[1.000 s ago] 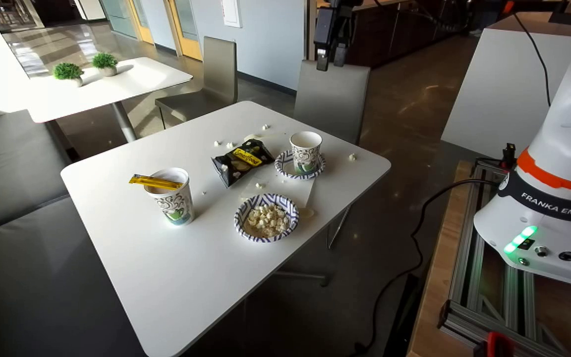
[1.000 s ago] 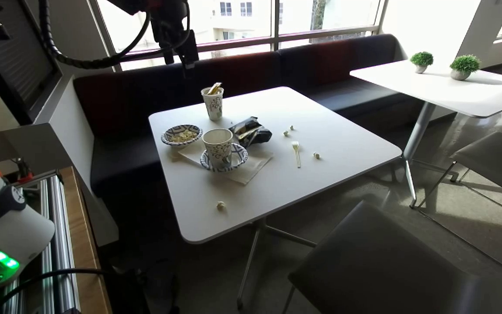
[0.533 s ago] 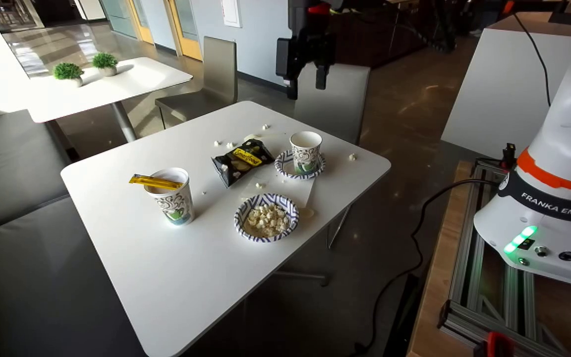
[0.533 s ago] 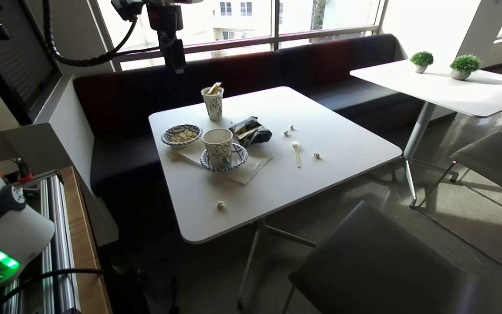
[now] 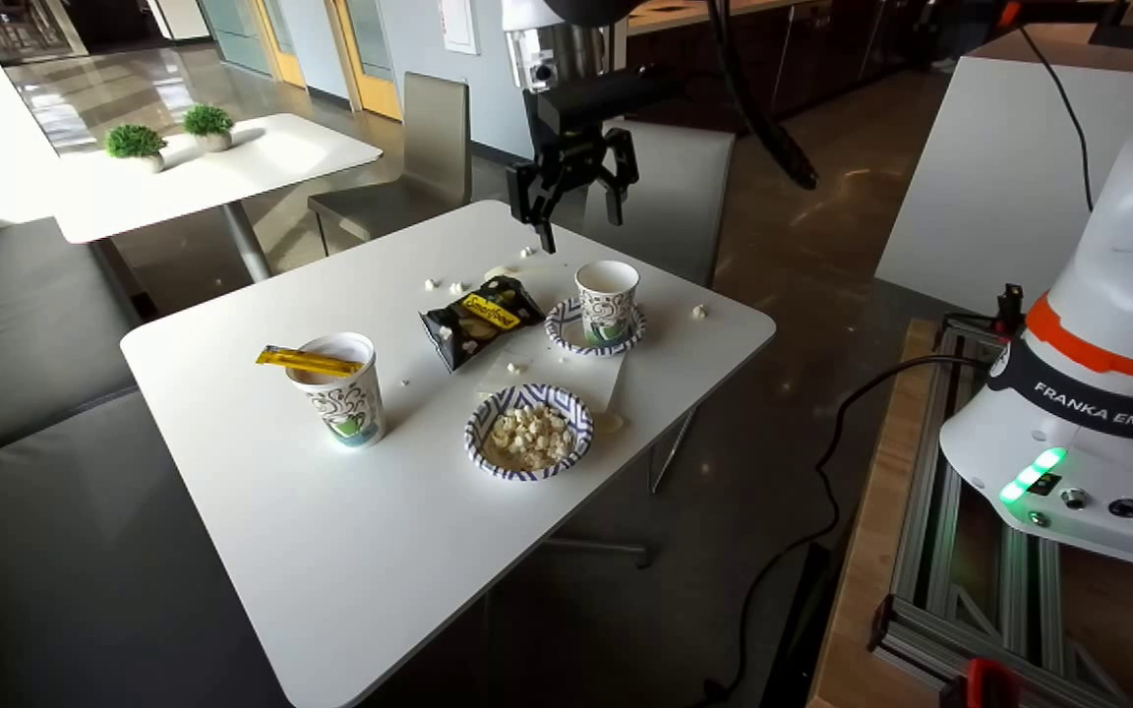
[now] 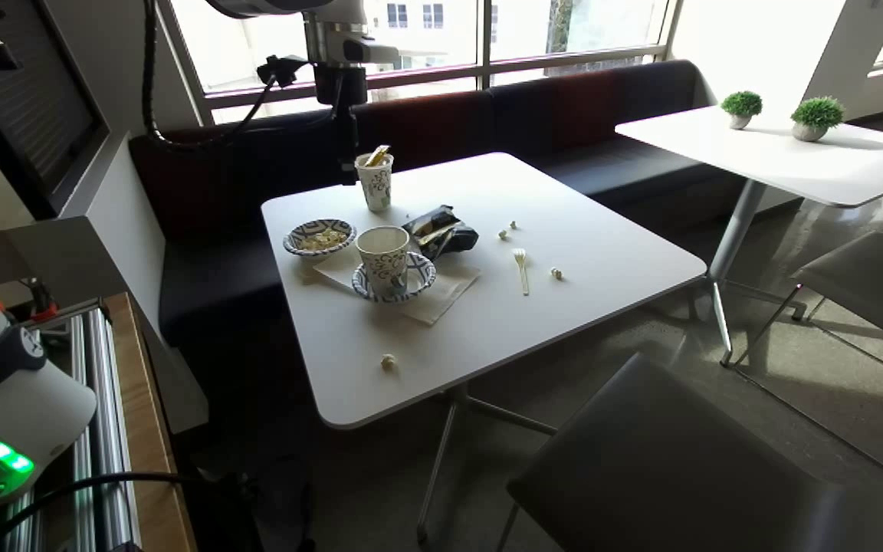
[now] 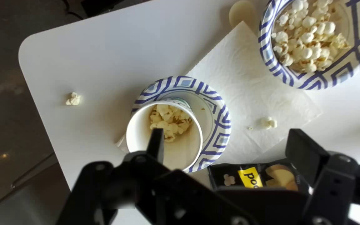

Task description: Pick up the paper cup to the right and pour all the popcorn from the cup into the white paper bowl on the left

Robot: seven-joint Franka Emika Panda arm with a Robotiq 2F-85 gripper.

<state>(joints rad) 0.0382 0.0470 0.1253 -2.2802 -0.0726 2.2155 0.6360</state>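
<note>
The paper cup (image 5: 608,305) stays put, standing in its small patterned bowl (image 7: 220,125), popcorn (image 7: 169,120) showing inside it in the wrist view. And here's the change: the gripper (image 5: 580,231) is lower than a second ago in both exterior views, nearer the cup yet apart from it, and spread wide! In the wrist view one finger (image 7: 157,143) overlaps the cup's mouth. A silver collar (image 6: 330,46) comes into sight above. Near the cup, the paper bowl (image 5: 528,394) holds its popcorn heap (image 7: 311,39) where it was, the napkin (image 7: 255,87) lying between them. Further out, the black snack bag (image 5: 483,320), the second cup (image 5: 345,408) with its yellow packet (image 5: 311,362), and the pale fork (image 6: 521,272) keep their places on the white table (image 5: 350,551).
</note>
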